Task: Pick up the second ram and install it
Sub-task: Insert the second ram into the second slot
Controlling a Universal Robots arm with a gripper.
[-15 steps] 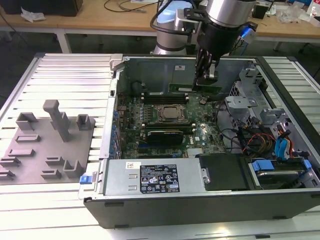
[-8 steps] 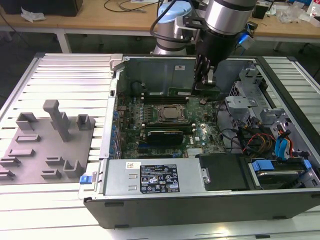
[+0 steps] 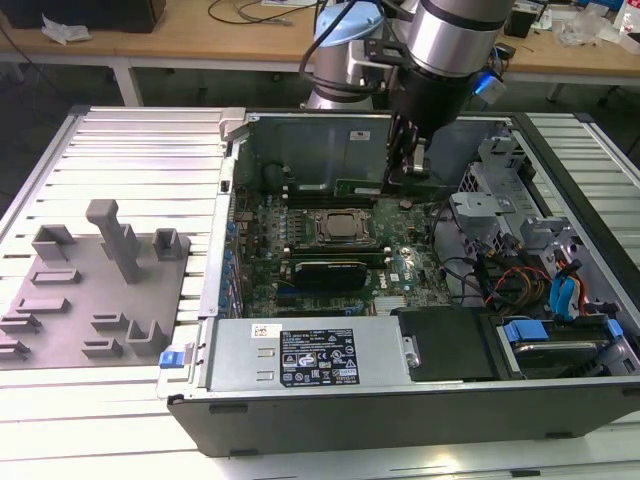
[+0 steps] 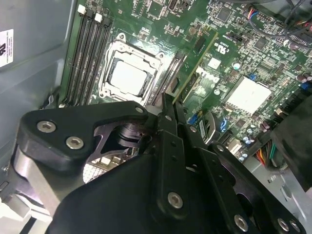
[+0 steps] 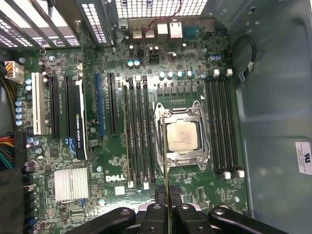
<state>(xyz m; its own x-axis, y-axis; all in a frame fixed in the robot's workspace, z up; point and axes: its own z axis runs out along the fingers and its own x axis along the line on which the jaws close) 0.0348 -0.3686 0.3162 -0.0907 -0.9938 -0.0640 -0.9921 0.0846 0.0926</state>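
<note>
My gripper [image 3: 408, 160] hangs inside the open computer case [image 3: 190, 410], low over the motherboard. It is shut on the second ram [image 4: 195, 68], a thin green stick that shows edge-on between the black fingers [image 5: 157, 214] as a narrow line [image 5: 165, 190]. In the exterior view the ram [image 3: 362, 186] lies level under the gripper, along the back of the board. The stick is held above the board beside the processor socket [image 5: 183, 136], parallel to the memory slots [image 5: 139, 136] on one side of the socket and the slots [image 5: 222, 126] on the other. It touches no slot.
A grey block fixture [image 3: 110, 260] with upright posts sits on the table at the exterior view's left. Inside the case are a power supply [image 3: 300, 355] at the front, a black card [image 3: 325, 270], drive bays and loose cables [image 3: 520, 275] at the right, and a finned heat sink [image 5: 71, 184].
</note>
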